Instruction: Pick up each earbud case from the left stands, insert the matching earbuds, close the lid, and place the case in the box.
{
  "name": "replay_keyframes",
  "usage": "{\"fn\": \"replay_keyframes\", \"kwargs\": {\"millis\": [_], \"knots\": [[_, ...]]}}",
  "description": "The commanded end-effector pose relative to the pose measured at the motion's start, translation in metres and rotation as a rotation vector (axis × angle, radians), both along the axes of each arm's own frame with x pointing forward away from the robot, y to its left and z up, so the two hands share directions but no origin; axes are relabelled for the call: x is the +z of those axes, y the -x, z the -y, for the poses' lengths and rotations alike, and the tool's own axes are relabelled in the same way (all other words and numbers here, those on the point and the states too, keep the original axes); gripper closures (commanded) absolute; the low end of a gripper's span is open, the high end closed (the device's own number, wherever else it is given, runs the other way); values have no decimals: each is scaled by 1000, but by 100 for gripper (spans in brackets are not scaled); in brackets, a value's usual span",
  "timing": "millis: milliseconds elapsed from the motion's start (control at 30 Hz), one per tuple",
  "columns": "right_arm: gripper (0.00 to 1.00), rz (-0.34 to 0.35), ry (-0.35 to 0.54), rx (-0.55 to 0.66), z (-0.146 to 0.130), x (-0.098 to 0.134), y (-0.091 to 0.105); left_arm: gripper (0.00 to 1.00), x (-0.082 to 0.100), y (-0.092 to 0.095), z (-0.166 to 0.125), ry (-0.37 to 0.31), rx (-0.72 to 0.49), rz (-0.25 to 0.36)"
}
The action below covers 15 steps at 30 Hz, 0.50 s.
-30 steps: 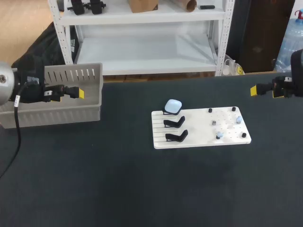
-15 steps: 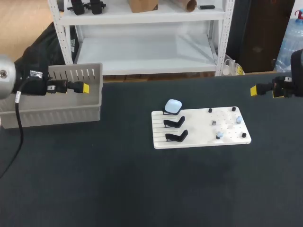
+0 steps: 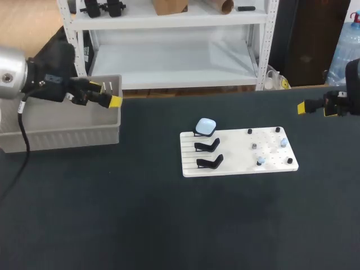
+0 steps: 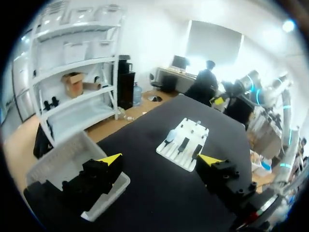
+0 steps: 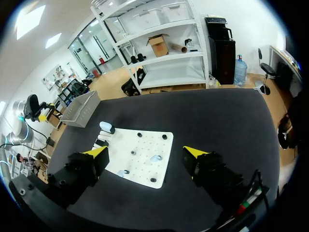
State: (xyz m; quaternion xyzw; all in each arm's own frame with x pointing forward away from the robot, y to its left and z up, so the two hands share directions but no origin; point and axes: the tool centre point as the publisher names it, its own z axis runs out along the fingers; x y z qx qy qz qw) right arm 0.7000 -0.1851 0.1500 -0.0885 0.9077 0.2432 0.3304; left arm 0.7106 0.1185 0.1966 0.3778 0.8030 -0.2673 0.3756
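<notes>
Head view finds our left tool (image 3: 115, 102) hanging over the near corner of the grey box (image 3: 62, 138), fingers spread wide and holding nothing. Our right tool (image 3: 302, 107), equally spread and empty, hangs well beyond the earbud end of the white board (image 3: 236, 163) on the tabletop. The pale blue earbud case (image 3: 206, 125) sits on the board's rearmost stand, well apart from the left tool, ahead of it and lower. In the left wrist view it lies straight ahead between the open fingers. Two empty black stands (image 3: 207, 146) sit just beside it. We judge that a low or skewed approach could catch those stands and shift the board, scattering the small earbuds (image 3: 284, 141). The case's smooth, rounded shell could also squirt from a shallow pinch.
</notes>
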Motion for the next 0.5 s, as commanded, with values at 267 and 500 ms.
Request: {"fn": "replay_keyframes", "kwargs": {"millis": [267,500], "knots": [[0,0,0,0,0,0,0,0,-19,-38,30,-43,-417,73],[0,0,0,0,0,0,0,0,-37,-46,54,-48,-503,92]]}}
